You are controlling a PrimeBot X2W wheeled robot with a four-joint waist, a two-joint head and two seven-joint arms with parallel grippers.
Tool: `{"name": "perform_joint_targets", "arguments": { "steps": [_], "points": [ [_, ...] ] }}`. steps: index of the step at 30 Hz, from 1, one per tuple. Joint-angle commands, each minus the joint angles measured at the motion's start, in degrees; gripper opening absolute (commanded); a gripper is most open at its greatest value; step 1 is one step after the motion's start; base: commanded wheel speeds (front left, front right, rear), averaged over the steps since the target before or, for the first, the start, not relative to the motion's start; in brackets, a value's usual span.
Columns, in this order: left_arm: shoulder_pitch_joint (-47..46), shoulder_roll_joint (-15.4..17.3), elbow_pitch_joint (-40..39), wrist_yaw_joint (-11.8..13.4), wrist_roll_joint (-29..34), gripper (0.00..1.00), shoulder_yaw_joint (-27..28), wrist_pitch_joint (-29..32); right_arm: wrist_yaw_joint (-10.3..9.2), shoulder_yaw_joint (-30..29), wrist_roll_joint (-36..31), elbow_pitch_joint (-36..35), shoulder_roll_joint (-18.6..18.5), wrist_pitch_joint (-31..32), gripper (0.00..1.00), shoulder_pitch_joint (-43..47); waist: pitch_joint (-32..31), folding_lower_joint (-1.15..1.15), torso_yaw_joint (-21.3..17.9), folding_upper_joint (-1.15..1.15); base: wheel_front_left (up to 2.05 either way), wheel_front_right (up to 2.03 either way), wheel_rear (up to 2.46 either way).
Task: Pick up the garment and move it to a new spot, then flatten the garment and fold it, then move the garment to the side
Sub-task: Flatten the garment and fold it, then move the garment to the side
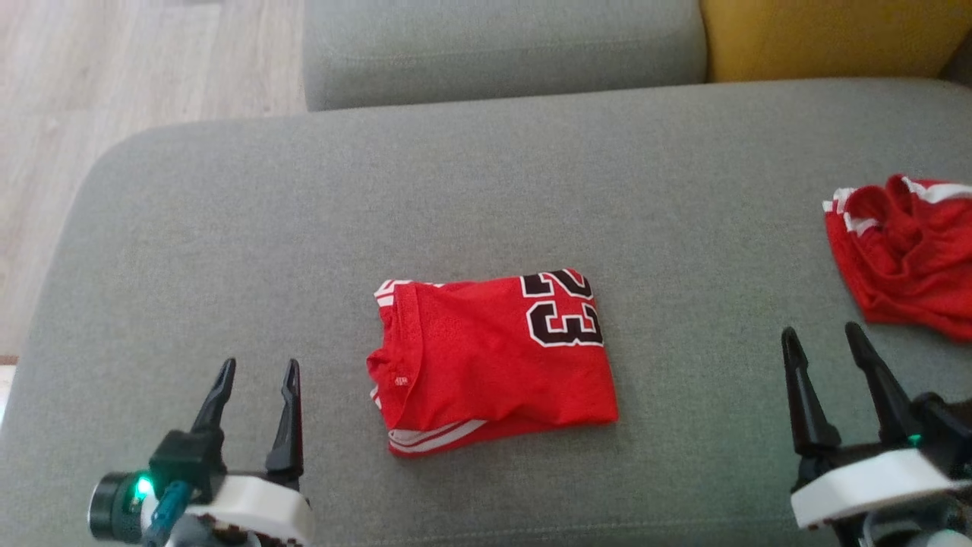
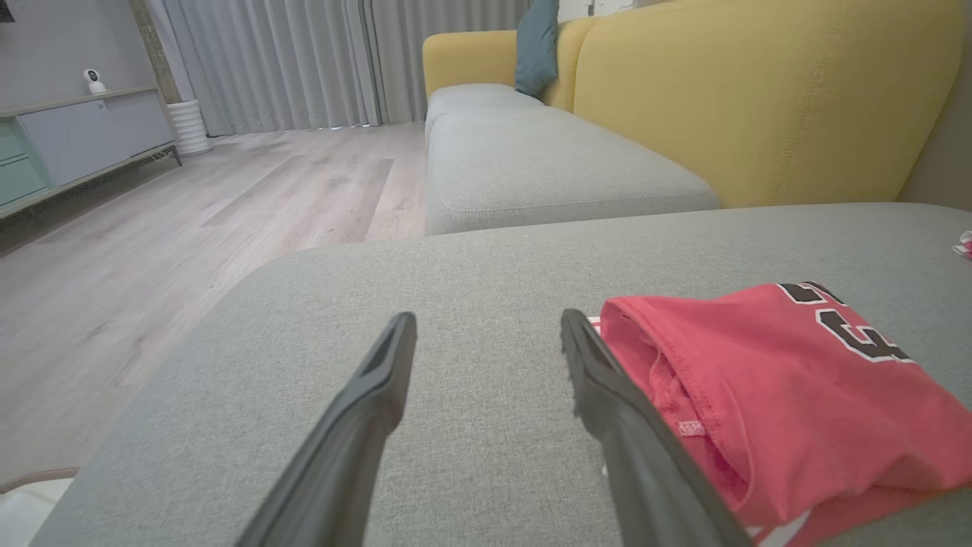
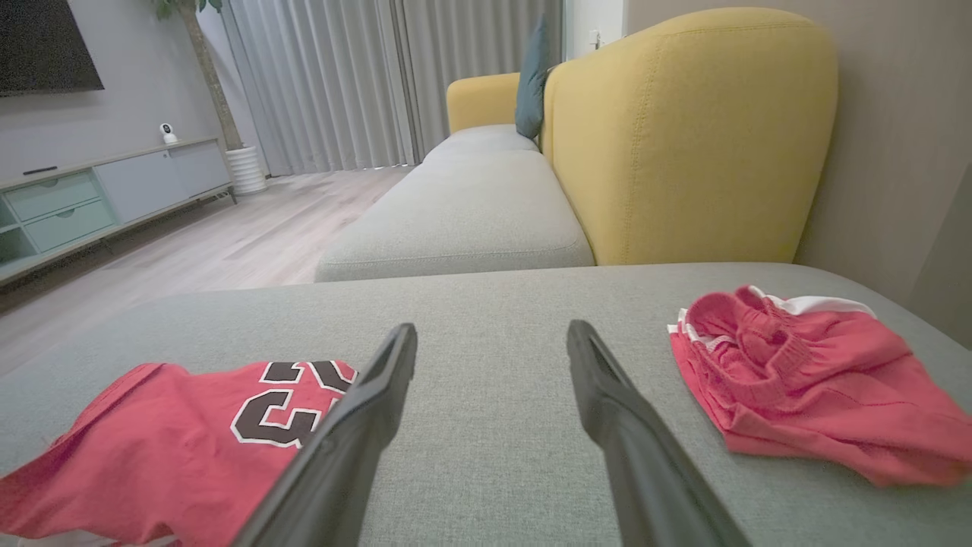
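Moving the folded garment (image 1: 493, 357) aside requires the left gripper (image 1: 259, 366) and right gripper (image 1: 822, 331), jaws wide and empty, pinching all layers at opposite edges.

Two red garments (image 1: 493, 357) (image 1: 904, 258), two grippers (image 1: 259, 365) (image 1: 821, 331), one sofa (image 1: 228, 228)

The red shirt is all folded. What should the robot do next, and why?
Probably move the left gripper to the nearest edge of the jersey to pinch it. The jersey lies folded, both that gripper and the right gripper are open and empty, so only moving it aside seems left.
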Motion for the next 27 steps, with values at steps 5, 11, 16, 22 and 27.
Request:
{"name": "perform_joint_targets", "arguments": {
  "steps": [5,11,16,22,27],
  "points": [
    [-0.9,1.2,-3.2,0.6,-0.5,1.00,1.5,0.7,-0.04,0.2,0.1,-3.1,-0.2,0.6,1.00,0.3,-1.1,0.00,0.5,0.00,0.00,0.00,0.00],
    [-0.5,1.6,-3.8,1.0,-0.7,1.00,1.5,1.1,-0.04,0.4,0.0,-3.6,-0.1,1.1,1.00,0.5,-1.3,0.00,0.4,0.00,0.00,0.00,0.00],
    [-0.7,1.6,-3.9,1.3,-0.9,1.00,1.5,1.0,-0.04,0.5,0.2,-3.6,-0.1,1.4,1.00,0.2,-1.1,0.00,0.3,0.00,0.00,0.00,0.00],
    [-1.0,1.6,-3.7,1.5,-1.1,1.00,1.3,0.7,-0.04,0.5,0.4,-3.3,-0.2,1.5,1.00,0.0,-1.2,0.00,0.4,0.00,0.00,0.00,0.00],
    [-1.2,1.6,-3.8,1.8,-1.2,1.00,0.9,0.6,-0.04,0.4,0.7,-3.2,-0.2,1.7,1.00,-0.2,-1.1,0.00,0.5,0.00,0.00,0.00,0.00]
  ]
}}
